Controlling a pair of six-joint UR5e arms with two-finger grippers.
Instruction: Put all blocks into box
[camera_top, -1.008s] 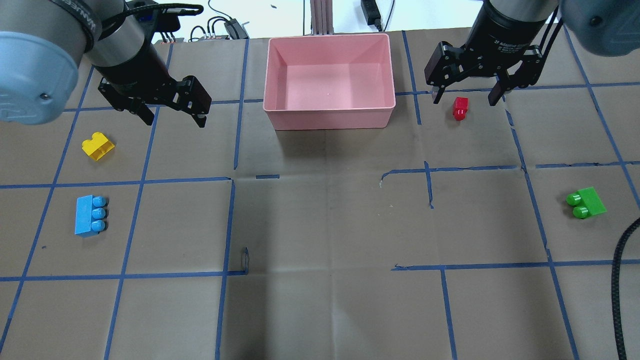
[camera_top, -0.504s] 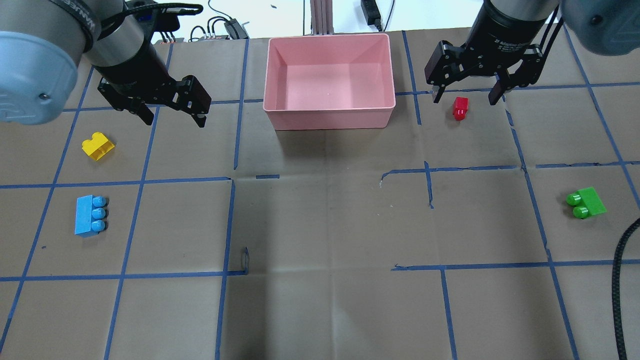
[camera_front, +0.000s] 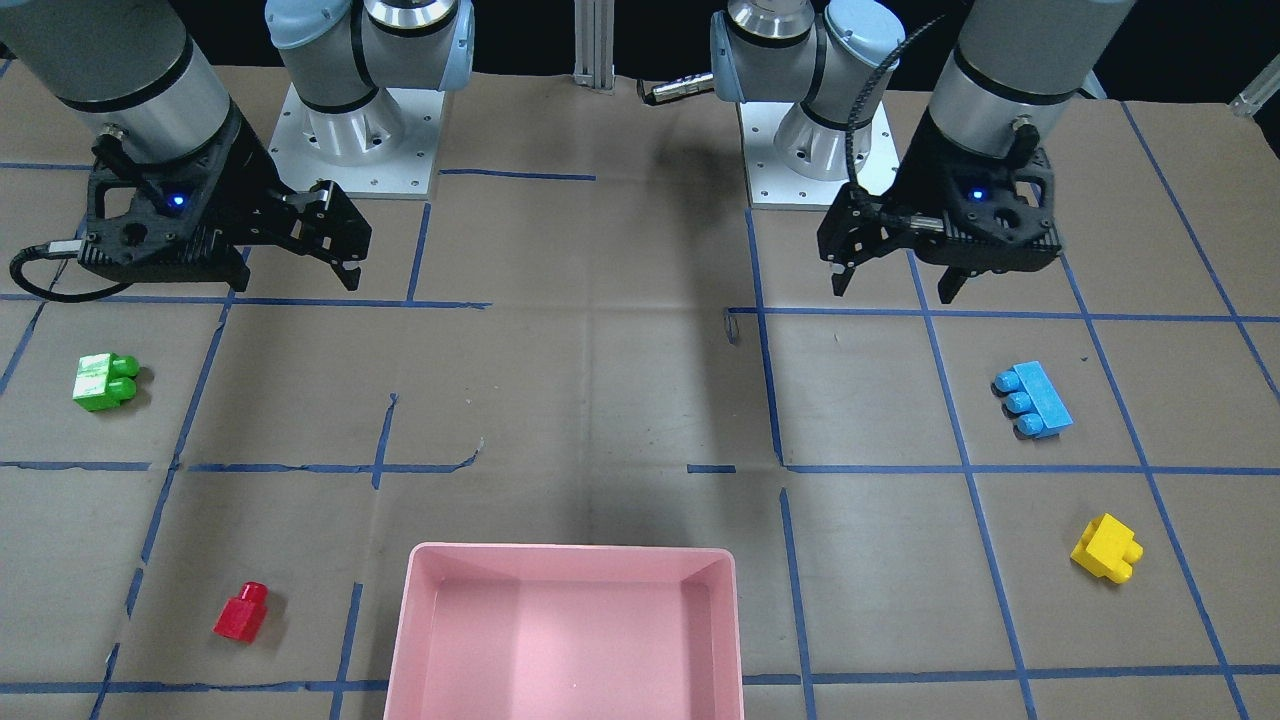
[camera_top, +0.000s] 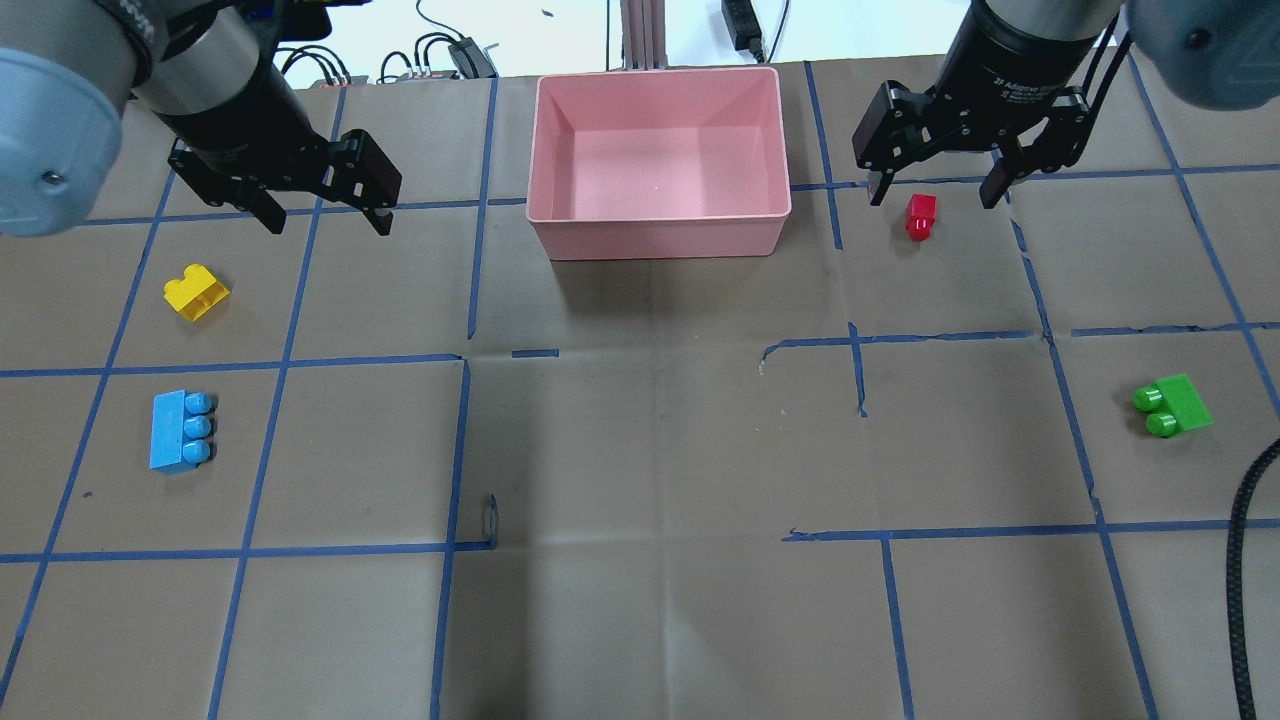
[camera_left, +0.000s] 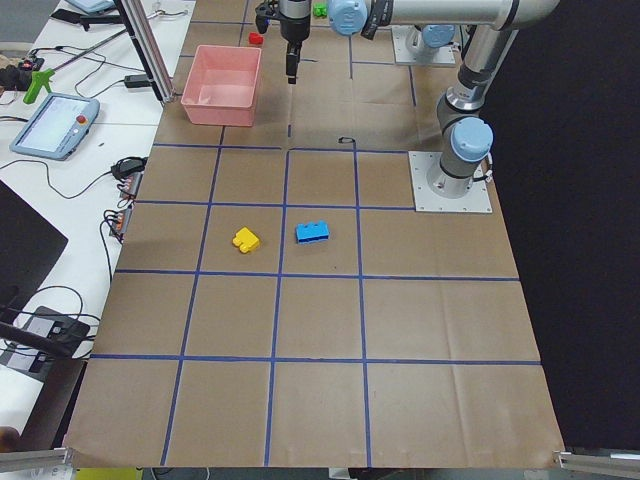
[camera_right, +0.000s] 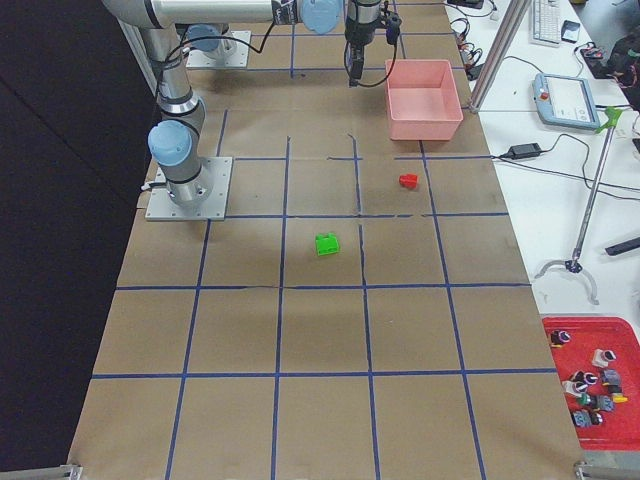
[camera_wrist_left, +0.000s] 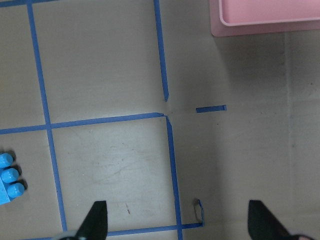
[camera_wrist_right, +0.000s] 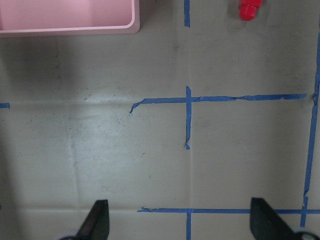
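Observation:
The empty pink box (camera_top: 660, 232) stands at the far middle of the table, at the near middle in the front view (camera_front: 570, 555). The red brick (camera_top: 920, 217) lies right of it. The green brick (camera_top: 1172, 405) lies near the right edge. The yellow brick (camera_top: 196, 291) and light blue brick (camera_top: 181, 430) lie at the left. My left gripper (camera_top: 328, 222) is open and empty, raised left of the box, beyond the yellow brick. My right gripper (camera_top: 932, 197) is open and empty, raised over the red brick's area. The right wrist view shows the red brick (camera_wrist_right: 248, 8) far ahead.
Blue tape lines grid the brown table. A black cable (camera_top: 1240, 560) hangs at the right edge. Cables and a power brick (camera_top: 742, 25) lie beyond the far edge. The arm bases (camera_front: 350, 130) stand on the robot's side.
My left gripper has shifted a little to the left and toward the far edge, still open. The right gripper and all bricks have hardly moved.

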